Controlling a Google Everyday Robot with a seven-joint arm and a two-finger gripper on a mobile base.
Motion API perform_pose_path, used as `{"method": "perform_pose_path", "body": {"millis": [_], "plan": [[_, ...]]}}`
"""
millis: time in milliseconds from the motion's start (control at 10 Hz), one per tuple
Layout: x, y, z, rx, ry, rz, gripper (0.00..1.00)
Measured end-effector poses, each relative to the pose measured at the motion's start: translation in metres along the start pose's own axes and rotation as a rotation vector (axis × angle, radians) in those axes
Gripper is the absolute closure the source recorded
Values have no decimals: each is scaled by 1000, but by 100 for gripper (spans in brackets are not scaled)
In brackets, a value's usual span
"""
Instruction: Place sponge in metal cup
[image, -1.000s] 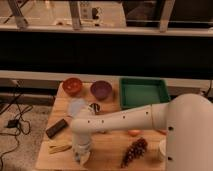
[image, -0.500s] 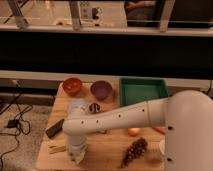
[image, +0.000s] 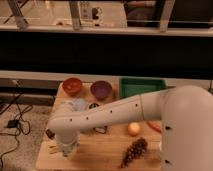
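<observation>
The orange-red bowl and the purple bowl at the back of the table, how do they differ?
The round orange-red bowl sits nearer the table's left edge; the round purple bowl sits right of it, next to the green tray. They differ in colour. Both stand upright, look similar in size, and lie far from the gripper, low at the front left.

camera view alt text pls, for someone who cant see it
A white robot arm reaches left across a wooden table, its gripper low over the front left corner and closed. Behind it stand an orange bowl, a purple bowl and a green tray; an orange fruit and dark grapes lie in front.
</observation>
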Motion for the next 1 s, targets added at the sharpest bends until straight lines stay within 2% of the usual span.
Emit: {"method": "perform_pose_path", "body": {"millis": [500,600,1000], "plan": [[44,-36,-49,18,77,21,100],[50,-35,-52,13,85,28,100],[48,-36,-51,19,79,27,100]]}}
